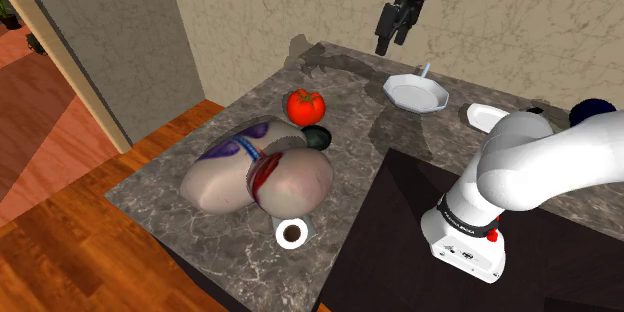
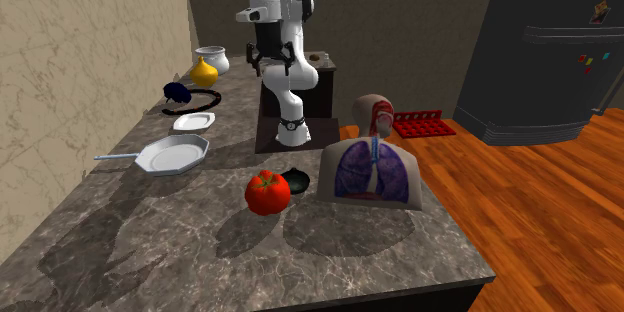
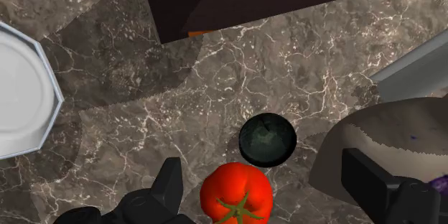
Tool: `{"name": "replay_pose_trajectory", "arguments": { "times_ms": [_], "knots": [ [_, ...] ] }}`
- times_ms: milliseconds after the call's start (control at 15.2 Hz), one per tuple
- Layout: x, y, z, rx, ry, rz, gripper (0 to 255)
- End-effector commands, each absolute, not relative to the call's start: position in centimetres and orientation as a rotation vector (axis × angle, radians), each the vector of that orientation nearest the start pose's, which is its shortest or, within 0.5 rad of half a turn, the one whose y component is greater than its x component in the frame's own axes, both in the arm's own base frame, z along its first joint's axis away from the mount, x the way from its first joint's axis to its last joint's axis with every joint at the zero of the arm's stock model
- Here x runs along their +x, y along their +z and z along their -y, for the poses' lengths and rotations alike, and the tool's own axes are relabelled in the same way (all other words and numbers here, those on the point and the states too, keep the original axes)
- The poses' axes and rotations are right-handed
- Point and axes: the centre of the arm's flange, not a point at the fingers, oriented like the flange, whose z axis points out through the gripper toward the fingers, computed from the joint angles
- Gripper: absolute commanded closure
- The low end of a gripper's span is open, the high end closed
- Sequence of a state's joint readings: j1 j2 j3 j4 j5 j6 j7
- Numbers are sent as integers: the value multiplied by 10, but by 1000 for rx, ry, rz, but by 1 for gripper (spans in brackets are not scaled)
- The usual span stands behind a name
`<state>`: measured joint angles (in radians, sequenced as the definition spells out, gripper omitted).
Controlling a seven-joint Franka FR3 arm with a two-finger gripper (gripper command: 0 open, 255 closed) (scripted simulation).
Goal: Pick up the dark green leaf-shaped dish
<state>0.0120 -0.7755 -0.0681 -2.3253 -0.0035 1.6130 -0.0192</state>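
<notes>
Jaws stand wide apart and hold nothing, hanging high over the worktop (image 1: 345, 185) near the white pan (image 1: 415, 92). The dark green dish (image 3: 267, 140) sits well below them on the stone, just beside the red tomato (image 3: 237, 195) and close to the lung model (image 1: 260, 175). Seen along the hand, it lies about midway between the two fingers, just past the tomato. It looks nearly round, so I can't tell its long axis.

Home kitchen. Marbled surface (image 2: 200, 250), dark fridge (image 2: 545, 70) with magnets (image 2: 590, 58), pan (image 2: 172, 155), tomato (image 2: 267, 192). Wood floor (image 2: 540, 210), plastered walls (image 2: 70, 60).
</notes>
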Motion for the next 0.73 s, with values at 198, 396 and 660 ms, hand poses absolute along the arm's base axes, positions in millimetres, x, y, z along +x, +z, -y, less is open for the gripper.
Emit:
{"name": "replay_pose_trajectory", "arguments": {
  "times_ms": [198,396,660],
  "knots": [
    [333,570,23,-3090,-79,-68,0],
    [352,534,22,-3082,-59,-106,0],
    [377,486,20,-3070,-34,-157,0]
  ]
}}
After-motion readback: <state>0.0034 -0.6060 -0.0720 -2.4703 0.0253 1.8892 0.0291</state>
